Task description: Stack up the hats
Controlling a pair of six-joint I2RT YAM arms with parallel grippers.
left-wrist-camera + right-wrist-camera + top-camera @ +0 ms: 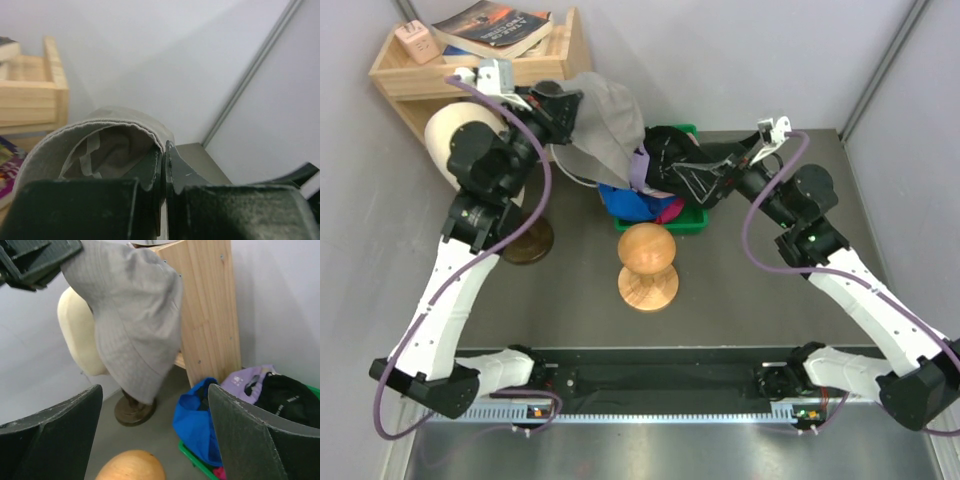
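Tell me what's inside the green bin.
Heaped caps: black cap on top, lavender cap and blue cap beside it, magenta cap peeking out below. The floor of the green bin is mostly covered.

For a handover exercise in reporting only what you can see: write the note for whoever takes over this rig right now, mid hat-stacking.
Left claw: shut on the edge of a grey hat, which hangs in the air near the cream head form.
Right claw: open and empty, above the green bin.
Other hats: black hat, lavender hat, blue hat and magenta hat, piled in the bin.
Done: one hat is picked up.
Left: the wooden head form is bare and no stack has begun. Place the grey hat, then stack the rest.
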